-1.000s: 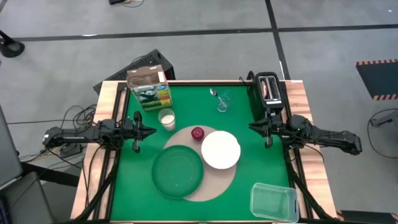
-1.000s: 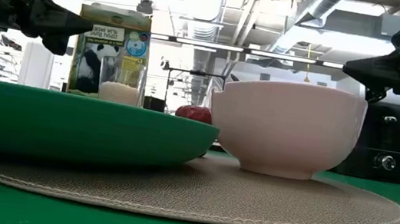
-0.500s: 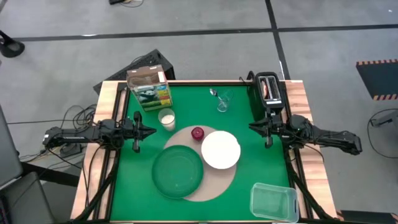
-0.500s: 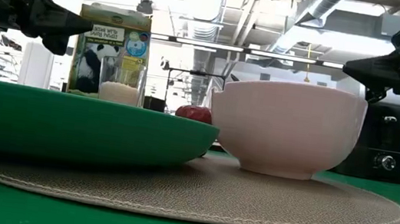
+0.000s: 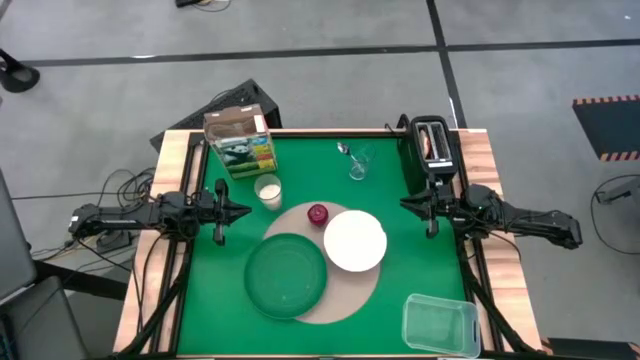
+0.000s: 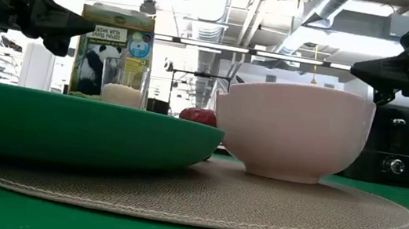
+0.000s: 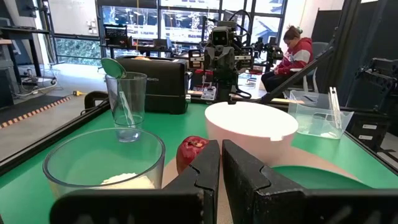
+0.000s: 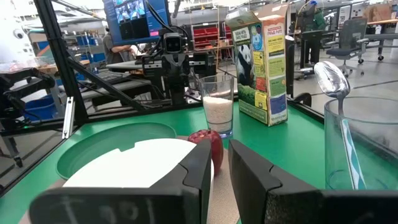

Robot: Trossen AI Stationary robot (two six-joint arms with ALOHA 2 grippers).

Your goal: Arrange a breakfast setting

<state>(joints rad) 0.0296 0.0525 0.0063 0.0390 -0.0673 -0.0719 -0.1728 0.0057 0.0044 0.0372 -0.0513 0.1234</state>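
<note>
The dark-green plate (image 5: 286, 275) and the white bowl (image 5: 354, 241) rest side by side on the round tan mat (image 5: 345, 295). The metal spoon (image 8: 329, 78) stands in the clear glass (image 5: 358, 162) at the far side, leaning on its rim. The cereal box (image 5: 238, 143) stands upright at the far left. My left gripper (image 5: 222, 212) is shut and empty above the table's left side, pointing right. My right gripper (image 5: 430, 208) is partly open and empty above the right side, pointing left.
A red apple (image 5: 318, 214) lies on the mat's far edge. A glass with white contents (image 5: 267, 191) stands beside the cereal box. A black toaster (image 5: 432, 147) stands at the far right. A clear plastic tub (image 5: 440, 324) sits at the near right corner.
</note>
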